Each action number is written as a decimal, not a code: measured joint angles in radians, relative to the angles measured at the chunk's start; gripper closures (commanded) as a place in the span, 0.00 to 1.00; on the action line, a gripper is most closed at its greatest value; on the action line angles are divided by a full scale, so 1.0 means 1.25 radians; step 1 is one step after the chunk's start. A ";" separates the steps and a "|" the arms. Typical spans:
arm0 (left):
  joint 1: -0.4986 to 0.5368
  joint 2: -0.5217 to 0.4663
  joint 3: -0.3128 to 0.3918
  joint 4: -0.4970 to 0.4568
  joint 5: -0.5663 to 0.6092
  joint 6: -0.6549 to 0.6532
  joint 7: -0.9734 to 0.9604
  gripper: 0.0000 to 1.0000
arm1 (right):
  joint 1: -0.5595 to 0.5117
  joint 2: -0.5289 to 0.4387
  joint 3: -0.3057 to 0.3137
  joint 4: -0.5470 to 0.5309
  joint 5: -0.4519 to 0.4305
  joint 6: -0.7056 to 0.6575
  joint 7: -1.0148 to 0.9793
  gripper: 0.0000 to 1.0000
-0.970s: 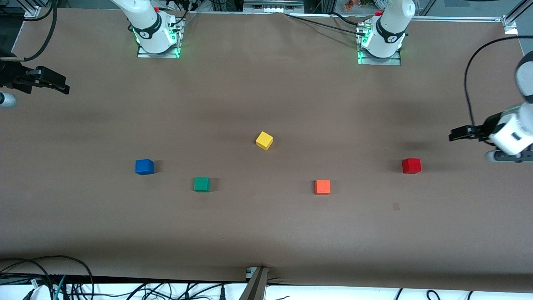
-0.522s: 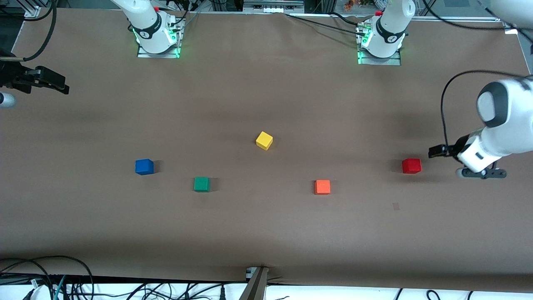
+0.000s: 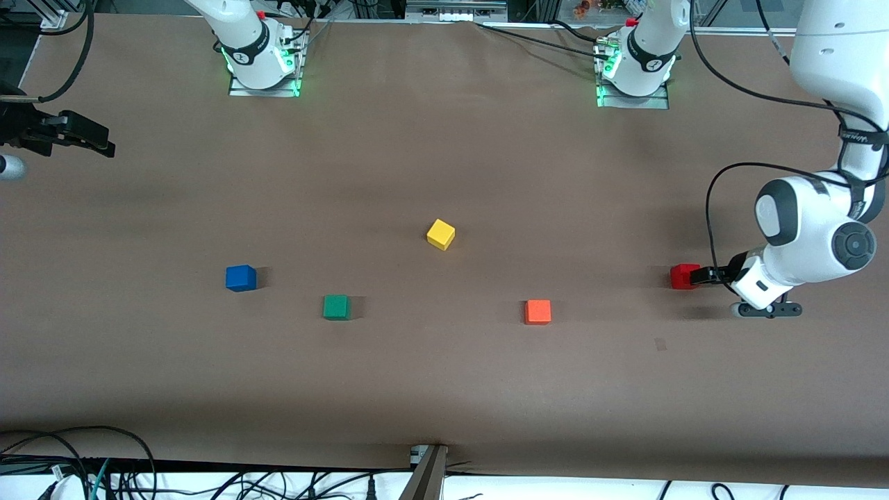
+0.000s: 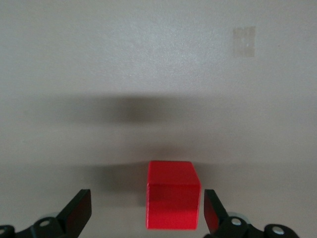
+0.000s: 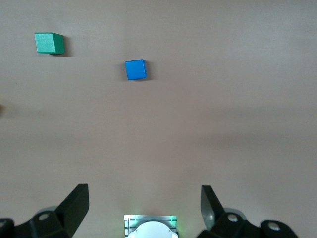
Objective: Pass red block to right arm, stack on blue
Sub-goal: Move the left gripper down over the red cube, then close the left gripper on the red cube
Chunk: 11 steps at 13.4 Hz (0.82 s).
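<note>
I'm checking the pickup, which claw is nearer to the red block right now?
Left. The left claw is open at the red block, its fingers still just above it. The right claw waits open at the right arm's end of the table.

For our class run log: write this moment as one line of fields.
phase: reach | left gripper: open, just above red block, not gripped | right gripper: open, waiting at right arm's end | blue cube: on table, bare

Not much to read here tbh. The only lettering I can spot is a thin line of print on the dark band around the white left arm's wrist joint (image 3: 863,138), and it's too tiny to make out. The coloured cubes and the brown bench are totally plain, no labels.
</note>
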 measured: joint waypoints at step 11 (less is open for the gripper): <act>-0.009 0.025 -0.005 0.000 -0.012 0.004 0.000 0.00 | 0.000 0.000 -0.001 0.000 0.000 0.000 0.000 0.00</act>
